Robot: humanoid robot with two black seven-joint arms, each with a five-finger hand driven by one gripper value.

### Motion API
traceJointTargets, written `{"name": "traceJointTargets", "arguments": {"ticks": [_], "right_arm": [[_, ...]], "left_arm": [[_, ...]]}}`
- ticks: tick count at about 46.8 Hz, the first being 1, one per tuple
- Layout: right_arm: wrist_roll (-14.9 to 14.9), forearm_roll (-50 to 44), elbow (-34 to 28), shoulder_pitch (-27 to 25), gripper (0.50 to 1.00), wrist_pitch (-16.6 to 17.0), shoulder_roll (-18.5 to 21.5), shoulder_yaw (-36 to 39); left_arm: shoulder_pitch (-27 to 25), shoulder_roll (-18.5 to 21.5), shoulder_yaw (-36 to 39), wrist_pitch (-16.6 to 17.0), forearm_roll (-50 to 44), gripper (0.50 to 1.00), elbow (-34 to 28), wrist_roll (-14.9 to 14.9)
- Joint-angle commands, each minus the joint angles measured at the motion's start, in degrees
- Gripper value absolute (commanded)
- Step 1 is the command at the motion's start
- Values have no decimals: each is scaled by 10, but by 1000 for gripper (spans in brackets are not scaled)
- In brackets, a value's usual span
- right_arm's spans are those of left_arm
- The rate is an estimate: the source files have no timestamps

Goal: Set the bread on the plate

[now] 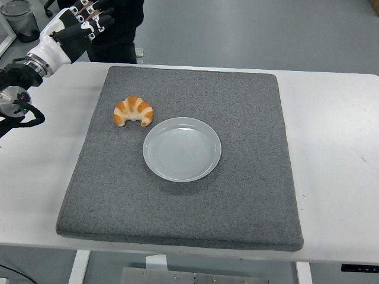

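A golden croissant (pixel 134 111) lies on the grey mat (pixel 237 195), just up and left of a pale round plate (pixel 182 148) near the mat's middle. Nothing lies on the plate. My left hand (pixel 89 18) is raised at the upper left, beyond the table's far edge and well away from the croissant. Its fingers are loosely extended and hold nothing. My right arm does not show.
The mat covers most of the white table (pixel 337 148). A person in dark clothes (pixel 118 29) stands behind the table's far edge at the top left. A dark bin (pixel 21 21) stands on the floor at the far left.
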Motion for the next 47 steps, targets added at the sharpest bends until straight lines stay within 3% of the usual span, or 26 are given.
{"name": "traceJointTargets", "arguments": {"ticks": [1,47], "right_arm": [[0,0,0,0,938,0,0,0],[0,0,0,0,938,0,0,0]], "left_arm": [[0,0,0,0,1,988,0,0],[1,1,0,-1,0,988,1,0]]}}
